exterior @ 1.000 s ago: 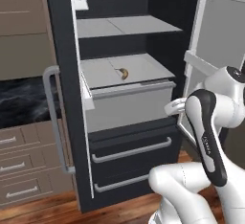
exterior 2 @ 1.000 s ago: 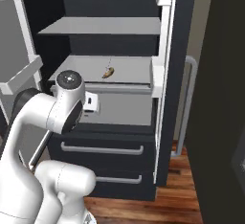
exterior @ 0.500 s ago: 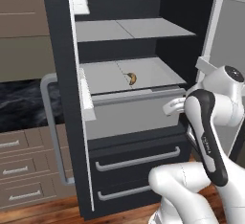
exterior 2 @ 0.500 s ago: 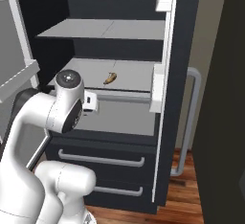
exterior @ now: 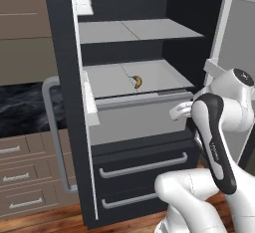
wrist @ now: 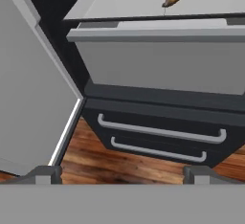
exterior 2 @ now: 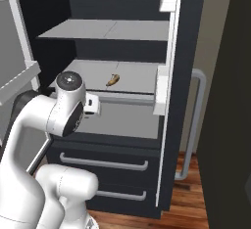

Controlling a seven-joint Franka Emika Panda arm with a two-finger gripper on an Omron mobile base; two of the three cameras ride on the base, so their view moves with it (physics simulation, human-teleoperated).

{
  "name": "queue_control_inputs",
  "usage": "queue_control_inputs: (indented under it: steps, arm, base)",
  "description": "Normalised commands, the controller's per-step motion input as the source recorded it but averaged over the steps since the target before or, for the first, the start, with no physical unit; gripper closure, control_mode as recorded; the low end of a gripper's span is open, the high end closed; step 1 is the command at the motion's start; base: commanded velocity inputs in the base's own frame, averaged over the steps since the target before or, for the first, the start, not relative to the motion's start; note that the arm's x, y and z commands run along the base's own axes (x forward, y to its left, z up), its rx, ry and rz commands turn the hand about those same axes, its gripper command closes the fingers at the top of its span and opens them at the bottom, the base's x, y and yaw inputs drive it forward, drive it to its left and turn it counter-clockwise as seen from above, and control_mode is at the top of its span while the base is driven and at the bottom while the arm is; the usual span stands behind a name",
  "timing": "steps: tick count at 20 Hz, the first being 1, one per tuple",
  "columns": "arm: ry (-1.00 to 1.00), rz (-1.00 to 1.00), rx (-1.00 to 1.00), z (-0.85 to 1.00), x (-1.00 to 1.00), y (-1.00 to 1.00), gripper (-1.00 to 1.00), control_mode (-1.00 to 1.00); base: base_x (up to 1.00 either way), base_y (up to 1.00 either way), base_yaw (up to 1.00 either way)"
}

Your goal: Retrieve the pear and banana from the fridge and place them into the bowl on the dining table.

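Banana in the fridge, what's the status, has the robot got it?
Gripper open, empty. Banana lies on lower fridge shelf, untouched. Doors open, nothing blocking.

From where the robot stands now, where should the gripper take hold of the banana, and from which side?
Probably grip the banana across its thicker middle, reaching in from the open fridge front and coming down over it: it lies flat and alone on the pale shelf.
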Motion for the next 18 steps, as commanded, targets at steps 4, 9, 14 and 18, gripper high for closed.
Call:
queue_control_inputs:
  steps: [4,9,14,18]
  arm:
    - [0.0,0.0,0.0,0.0,0.0,0.0,-1.0,1.0]
    - [0.03,0.0,0.0,0.0,0.27,0.0,-1.0,-1.0]
    - [0.18,0.0,0.01,0.11,0.8,0.0,-1.0,-1.0]
    - [0.11,0.0,0.0,0.22,0.79,0.0,-1.0,-1.0]
  base:
    - [0.0,0.0,0.0]
    - [0.11,0.0,0.0]
    - [0.0,0.0,0.0]
    - [0.0,0.0,0.0]
